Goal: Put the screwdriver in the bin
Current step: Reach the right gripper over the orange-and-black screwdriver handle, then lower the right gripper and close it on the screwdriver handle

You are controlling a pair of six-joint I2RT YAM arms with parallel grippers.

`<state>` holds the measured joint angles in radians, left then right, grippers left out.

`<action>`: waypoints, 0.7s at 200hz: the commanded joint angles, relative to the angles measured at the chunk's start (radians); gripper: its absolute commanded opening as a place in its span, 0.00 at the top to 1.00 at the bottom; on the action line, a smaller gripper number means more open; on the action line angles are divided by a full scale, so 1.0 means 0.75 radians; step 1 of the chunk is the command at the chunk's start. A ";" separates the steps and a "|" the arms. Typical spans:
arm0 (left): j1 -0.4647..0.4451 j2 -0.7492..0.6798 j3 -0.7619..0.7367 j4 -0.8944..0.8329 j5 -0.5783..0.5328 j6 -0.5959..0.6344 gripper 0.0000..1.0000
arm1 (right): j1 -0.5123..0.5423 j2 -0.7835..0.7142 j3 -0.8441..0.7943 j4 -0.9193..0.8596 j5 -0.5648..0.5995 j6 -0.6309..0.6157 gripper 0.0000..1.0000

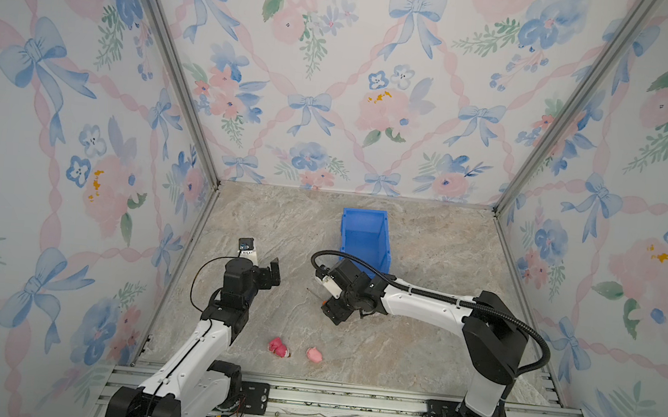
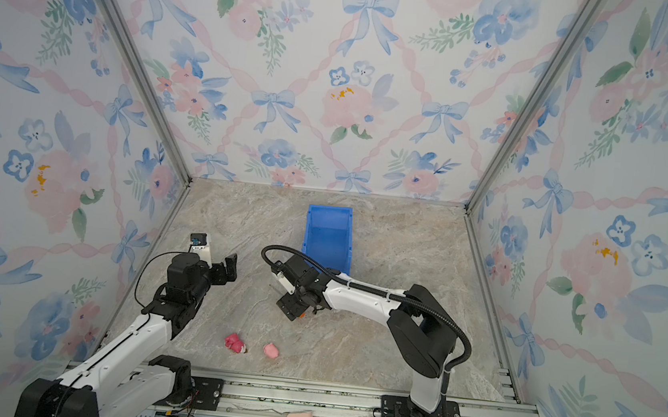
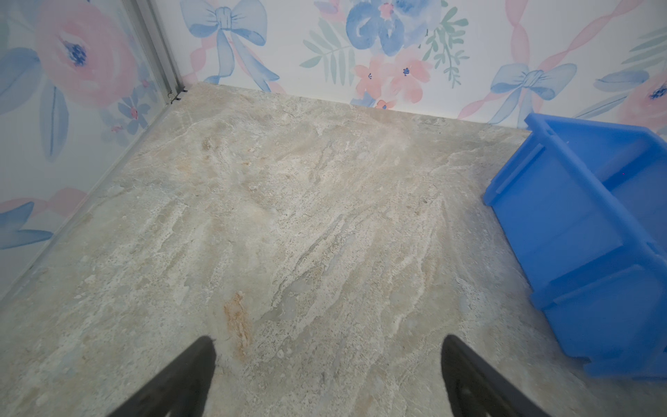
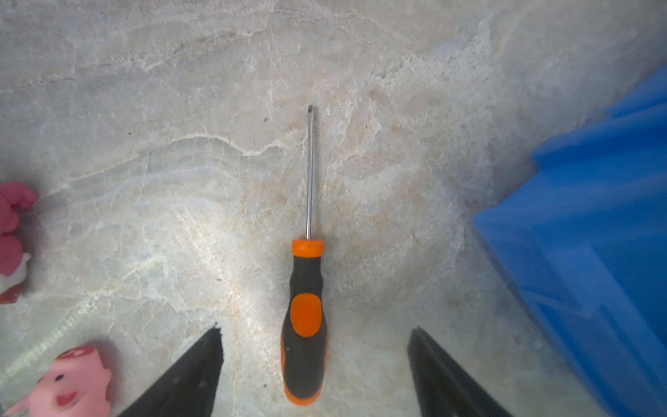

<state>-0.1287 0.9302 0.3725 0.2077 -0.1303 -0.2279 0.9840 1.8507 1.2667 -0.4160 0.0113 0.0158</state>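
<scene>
Nearest, at 6 o'clock on the bench (image 1: 443, 270), two pink toys lay just beside each other: a darker one (image 1: 279, 347) and a paler, pig-like one (image 1: 314, 354).

Farther in, around the middle of the bench, the right hand (image 4: 315, 328) pointed down over the screwdriver (image 4: 306, 274). The screwdriver lay flat on the bench, with its orange-and-black handle between the two black fingers (image 4: 195, 372). This hand was released: there was a gap on each side of the handle, and no finger touched it. In both top views the hand covered almost all of the tool, and only a bit of its thin shaft came out, pointing to about 10 o'clock.

At 9 o'clock from the right hand, well apart, the left hand (image 3: 328, 339) hung above bare bench. It was also released, fingers wide and nothing between them.

Farthest, at about 12 o'clock and near the back wall, stood the blue bin (image 1: 364, 221), upright with its opening up. The right arm (image 1: 419, 305) hid a part of its near end. The screwdriver was outside the bin, at about 7 o'clock from it.
</scene>
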 commanded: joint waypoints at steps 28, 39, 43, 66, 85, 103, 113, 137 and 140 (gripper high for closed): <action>-0.014 0.001 0.013 0.004 -0.017 0.054 0.02 | 0.011 0.073 -0.032 -0.024 -0.055 0.005 0.27; -0.015 -0.001 0.013 0.004 -0.023 0.056 0.02 | 0.011 0.086 -0.036 -0.026 -0.056 0.007 0.29; -0.016 -0.001 0.013 0.004 -0.027 0.056 0.02 | 0.012 0.090 -0.033 -0.027 -0.055 0.007 0.30; -0.020 0.001 0.009 0.015 -0.049 0.047 0.02 | 0.011 0.113 -0.032 -0.029 -0.053 0.012 0.38; -0.020 0.020 0.005 0.030 -0.078 0.034 0.02 | 0.011 0.128 -0.032 -0.026 -0.055 0.023 0.43; -0.019 0.027 0.007 0.030 -0.115 0.036 0.02 | 0.013 0.138 -0.035 -0.028 -0.052 0.032 0.49; -0.012 0.023 0.010 0.030 -0.125 0.044 0.02 | 0.014 0.140 -0.040 -0.027 -0.050 0.038 0.51; -0.009 0.016 0.011 0.030 -0.128 0.058 0.02 | 0.019 0.146 -0.049 -0.027 -0.048 0.046 0.56; -0.010 0.016 0.012 0.029 -0.127 0.057 0.02 | 0.018 0.146 -0.049 -0.027 -0.049 0.046 0.57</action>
<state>-0.1379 0.9455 0.3725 0.2142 -0.2028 -0.2092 0.9840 1.9369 1.2495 -0.4145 -0.0185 0.0376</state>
